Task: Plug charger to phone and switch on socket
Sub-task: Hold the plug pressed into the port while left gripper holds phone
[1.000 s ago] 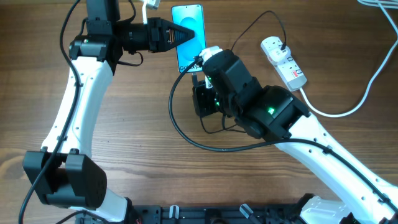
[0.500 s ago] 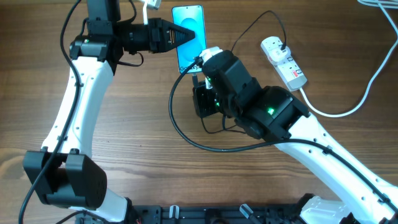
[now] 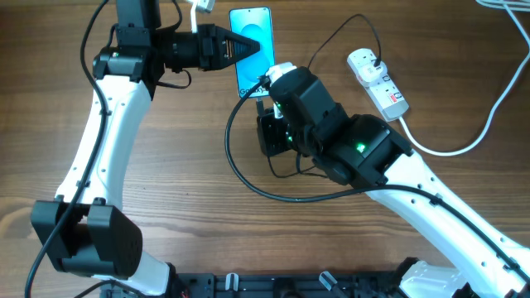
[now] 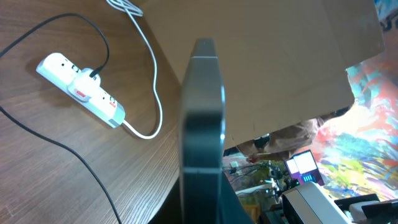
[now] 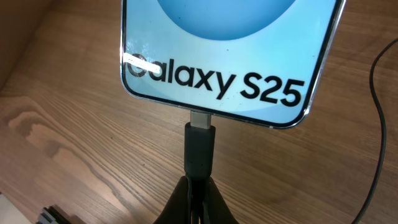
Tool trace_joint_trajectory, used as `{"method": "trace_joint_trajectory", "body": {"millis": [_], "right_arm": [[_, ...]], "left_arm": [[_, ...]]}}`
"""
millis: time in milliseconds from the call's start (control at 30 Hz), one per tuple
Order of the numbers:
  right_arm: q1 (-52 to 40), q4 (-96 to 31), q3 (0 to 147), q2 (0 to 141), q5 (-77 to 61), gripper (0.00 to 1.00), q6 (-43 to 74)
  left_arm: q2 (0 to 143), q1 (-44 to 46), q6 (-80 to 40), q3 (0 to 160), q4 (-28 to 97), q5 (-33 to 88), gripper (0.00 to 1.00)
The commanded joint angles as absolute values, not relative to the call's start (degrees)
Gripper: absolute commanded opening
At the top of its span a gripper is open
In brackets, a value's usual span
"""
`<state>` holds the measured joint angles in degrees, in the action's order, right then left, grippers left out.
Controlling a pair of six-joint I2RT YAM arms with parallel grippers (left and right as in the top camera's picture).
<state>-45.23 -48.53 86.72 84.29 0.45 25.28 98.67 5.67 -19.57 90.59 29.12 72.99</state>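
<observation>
- Right fingers (image 5: 183,202): nearest to you in the right wrist view, they are pinched narrow on the black moulded body of the charger (image 5: 199,149), a long thin black cable with a small plug tip.
- Plug tip: its silver end meets the port in the bottom edge of the phone (image 5: 230,56), a small rectangular smartphone with a teal-blue screen and "Galaxy S25" lettering. A short stub of metal shows, so read the plugging as engaged but perhaps not fully seated.
- Left fingers (image 3: 230,48): they are clamped on the phone's left side. The phone appears raised off the brown wooden tabletop (image 3: 182,182) near its far edge, and you see it edge-on in the left wrist view.
- Socket (image 3: 378,83): this white oblong power strip with red switches and a thick white cord lies well apart to the phone's right. The black cable's other end sits in it. Neither arm is near it and the switch position is too small to tell, so treat the switching as left to do.
</observation>
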Motion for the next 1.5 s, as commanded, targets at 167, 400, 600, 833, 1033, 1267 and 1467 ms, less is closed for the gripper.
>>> {"method": "trace_joint_trajectory", "body": {"millis": [167, 400, 600, 833, 1033, 1267, 1467], "right_arm": [[-44.93, -49.32, 87.44, 84.55, 0.34, 0.04, 25.69], [-44.93, -48.8, 87.44, 84.55, 0.27, 0.04, 25.74], [-44.93, -48.62, 87.44, 84.55, 1.67, 0.04, 25.71], [-44.93, -47.59, 87.44, 84.55, 2.5, 0.04, 25.67], [-44.91, -47.57, 87.44, 84.55, 4.12, 0.04, 25.71], [-44.91, -47.57, 87.44, 84.55, 5.67, 0.04, 26.0], [-44.91, -46.33, 87.44, 84.55, 6.11, 0.04, 27.2]], "left_arm": [[98.41, 6.33, -18.2, 90.76, 28.53, 75.18, 0.04], [98.41, 6.31, -18.2, 90.76, 28.47, 75.18, 0.04], [98.41, 6.33, -18.2, 90.76, 28.47, 75.18, 0.04], [98.41, 6.33, -18.2, 90.76, 28.51, 75.2, 0.04], [98.41, 6.33, -18.2, 90.76, 28.49, 75.2, 0.04], [98.41, 6.33, -18.2, 90.76, 28.51, 75.2, 0.04], [98.41, 6.33, -18.2, 90.76, 28.71, 75.2, 0.04]]}}
